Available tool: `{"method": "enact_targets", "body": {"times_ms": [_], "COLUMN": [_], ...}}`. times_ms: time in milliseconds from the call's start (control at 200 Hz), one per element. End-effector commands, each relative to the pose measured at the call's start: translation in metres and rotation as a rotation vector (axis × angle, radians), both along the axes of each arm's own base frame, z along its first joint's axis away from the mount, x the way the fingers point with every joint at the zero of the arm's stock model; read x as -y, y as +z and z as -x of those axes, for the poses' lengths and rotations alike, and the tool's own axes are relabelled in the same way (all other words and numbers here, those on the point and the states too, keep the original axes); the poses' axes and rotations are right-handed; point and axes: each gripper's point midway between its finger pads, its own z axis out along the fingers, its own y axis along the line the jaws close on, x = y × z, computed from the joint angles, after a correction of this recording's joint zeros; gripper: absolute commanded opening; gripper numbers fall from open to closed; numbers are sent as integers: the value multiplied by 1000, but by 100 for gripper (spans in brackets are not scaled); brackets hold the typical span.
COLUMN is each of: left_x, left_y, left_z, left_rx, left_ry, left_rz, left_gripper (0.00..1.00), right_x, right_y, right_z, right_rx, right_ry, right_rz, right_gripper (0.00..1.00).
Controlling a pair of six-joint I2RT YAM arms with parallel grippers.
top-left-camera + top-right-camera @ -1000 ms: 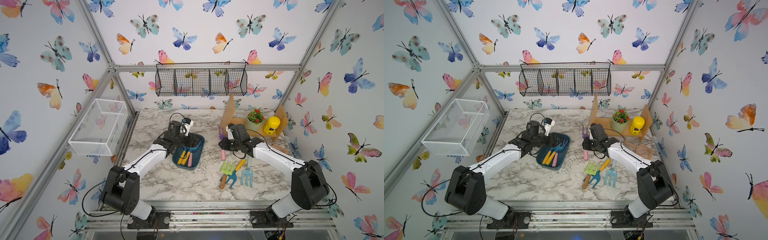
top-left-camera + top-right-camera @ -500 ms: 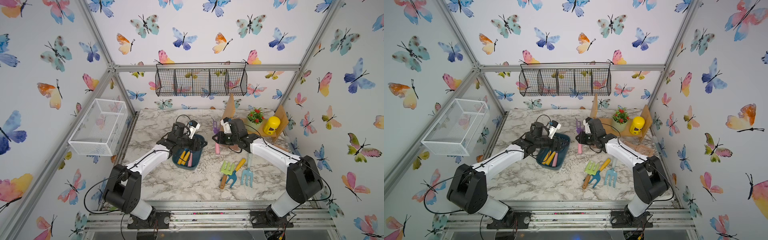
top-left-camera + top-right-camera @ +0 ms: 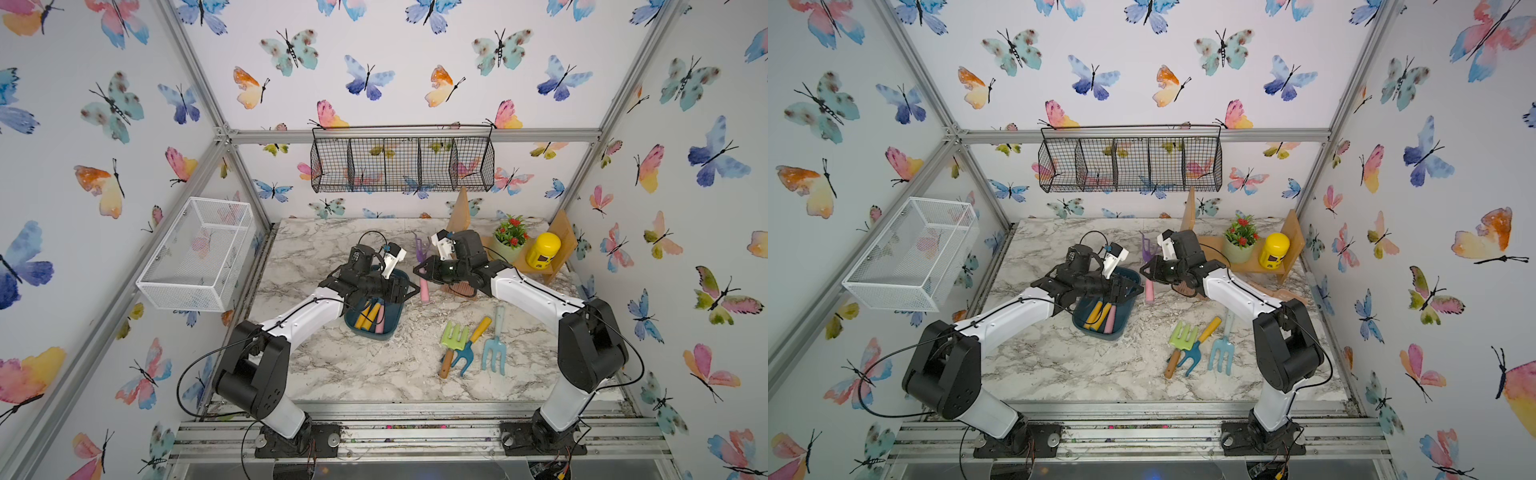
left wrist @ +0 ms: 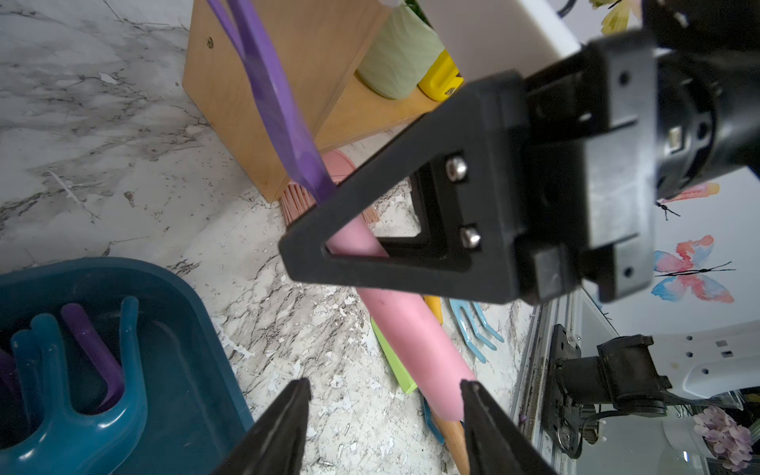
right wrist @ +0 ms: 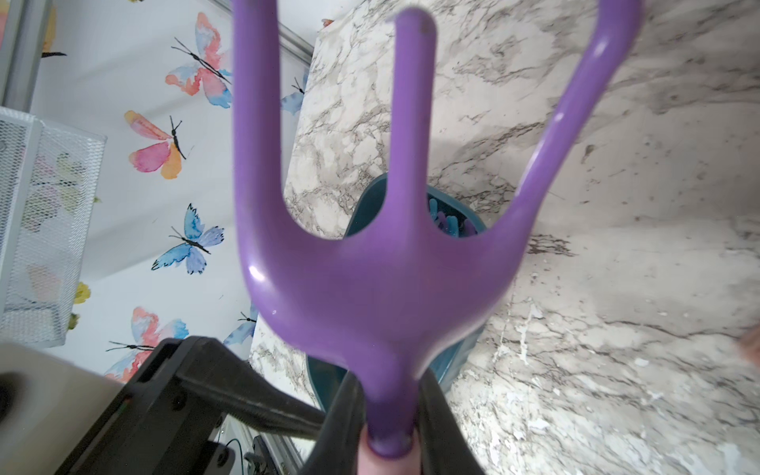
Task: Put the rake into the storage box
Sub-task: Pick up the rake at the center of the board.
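While the right gripper (image 3: 422,271) pinches the rake (image 3: 424,287) where purple head meets pink handle, holding it just right of the storage box (image 3: 390,330) and outside it, the left gripper (image 4: 384,386) waits beside the handle, jaws apart, gripping nothing.

- Storage box: frame centre, several tools inside.
- Table (image 3: 332,365): grey-veined marble, strewn with white flecks.
- Walls: butterfly paper, aluminium framing.
- Black wire basket (image 3: 402,164): back wall.
- White mesh basket (image 3: 199,253): left wall.
- Wooden shelf (image 3: 563,239): upper right of the table.
- Loose tools (image 3: 465,355): lower right.
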Motion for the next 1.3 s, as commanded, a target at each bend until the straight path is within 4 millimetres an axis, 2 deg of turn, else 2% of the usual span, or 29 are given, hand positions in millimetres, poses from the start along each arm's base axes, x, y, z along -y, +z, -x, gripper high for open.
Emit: {"method": "enact_targets", "body": {"times_ms": [0, 380, 676, 766, 851, 921, 1297], "left_x": [14, 28, 30, 31, 30, 30, 22], "left_y": [13, 2, -7, -7, -7, -9, -10], "left_z": [2, 9, 7, 8, 7, 7, 1], "left_rx": [13, -16, -33, -34, -35, -37, -15], "left_ry": [-64, -97, -86, -86, -78, -70, -13], "left_rz": [45, 39, 33, 34, 31, 28, -4], "left_gripper": [62, 62, 56, 42, 16, 0, 0], "right_x": [-16, -40, -47, -48, -47, -47, -43], "right_y": [16, 30, 46, 45, 44, 44, 40], "right_z": [9, 14, 23, 25, 26, 26, 26], "right_rx": [21, 62, 99, 96, 96, 99, 98], "right_ry": [76, 103, 151, 160, 159, 159, 150], "right_rz": [-78, -97, -126, -122, -114, -111, -86], "right_gripper": [2, 2, 2, 2, 2, 2, 4]}}
